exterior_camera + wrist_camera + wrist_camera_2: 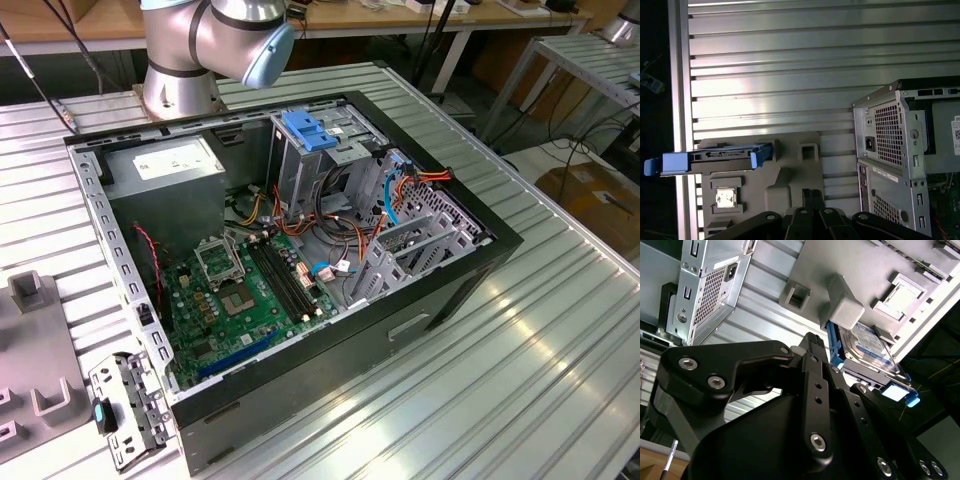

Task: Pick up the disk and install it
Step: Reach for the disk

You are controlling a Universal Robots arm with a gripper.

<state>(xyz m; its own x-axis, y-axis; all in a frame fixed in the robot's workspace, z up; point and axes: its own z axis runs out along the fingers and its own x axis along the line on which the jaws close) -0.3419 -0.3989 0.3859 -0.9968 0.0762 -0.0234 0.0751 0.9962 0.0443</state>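
Note:
The disk [715, 156], grey metal between bright blue carrier rails, stands on its edge in a slot of the grey fixture plate [790, 175] on the ribbed table. In the second wrist view the disk [867, 345] shows its labelled face, with a blue tab at one end. My gripper [812, 342] hangs above the fixture plate, a short way from the disk and apart from it. Its black linkage fills the near part of both wrist views, and the gripper [809, 196] holds nothing that I can see.
The open computer case [470, 280] lies on the table, with its motherboard [250, 290], cables and a grey drive cage under a blue latch [308, 130]. Its perforated rear panel [890, 145] stands beside the fixture. The arm's base [180, 70] is behind the case.

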